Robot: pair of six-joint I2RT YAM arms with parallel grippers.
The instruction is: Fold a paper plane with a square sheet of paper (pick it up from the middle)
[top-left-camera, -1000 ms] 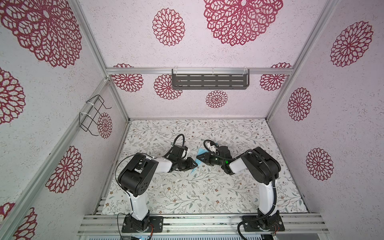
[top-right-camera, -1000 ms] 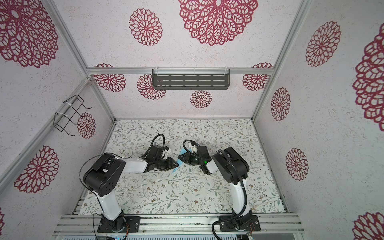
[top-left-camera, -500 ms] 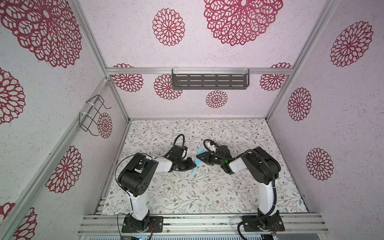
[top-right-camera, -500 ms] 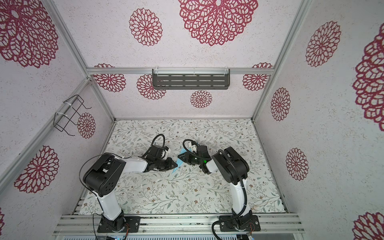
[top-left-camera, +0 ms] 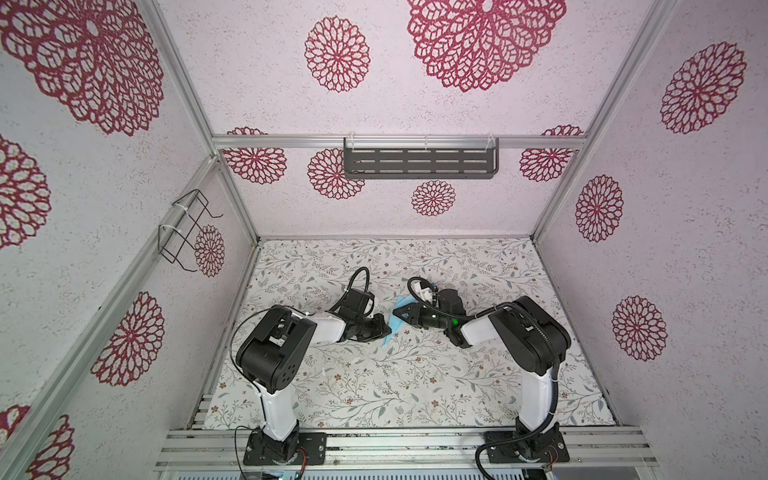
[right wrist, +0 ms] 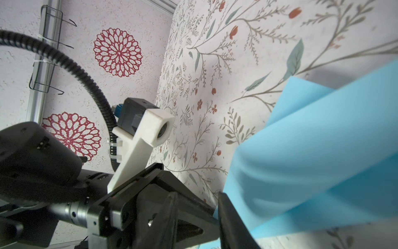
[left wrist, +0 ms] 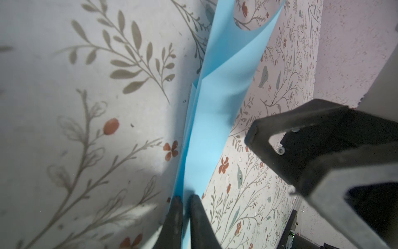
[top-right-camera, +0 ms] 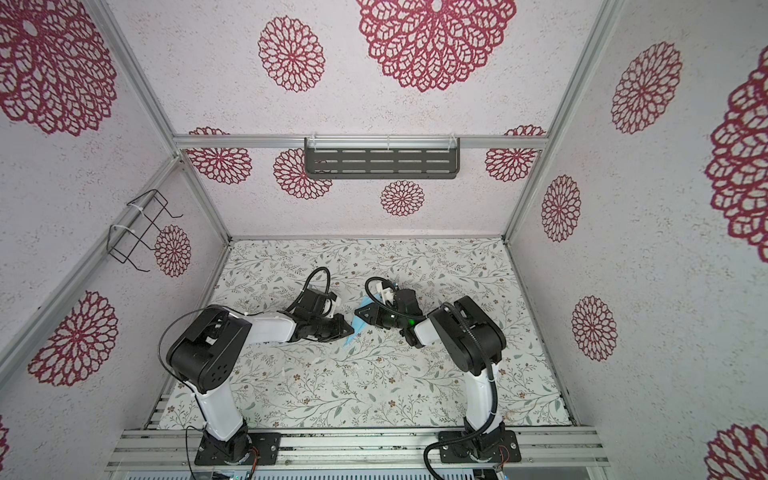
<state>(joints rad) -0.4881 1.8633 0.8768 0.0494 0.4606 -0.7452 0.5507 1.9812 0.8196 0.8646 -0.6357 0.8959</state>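
Observation:
The light-blue sheet of paper (top-left-camera: 387,337) (top-right-camera: 350,337) lies partly folded and curled at mid table, between the two arms and mostly hidden by them in both top views. My left gripper (top-left-camera: 388,330) (left wrist: 186,197) is shut on the paper's (left wrist: 215,107) near edge, with the sheet pinched between its fingertips. My right gripper (top-left-camera: 395,311) (right wrist: 198,196) faces it from the other side, open, with nothing between its fingers. The paper (right wrist: 312,140) rises along the outer side of one right finger (right wrist: 226,207). No finished paper plane shows.
The floral table cover (top-left-camera: 395,386) spreads around both arms. A grey slotted shelf (top-left-camera: 419,164) hangs on the back wall and a wire rack (top-left-camera: 187,228) on the left wall. An aluminium rail (top-left-camera: 395,440) runs along the front edge.
The left gripper's jaws have closed onto the paper's edge. Both arms stay almost where they were.

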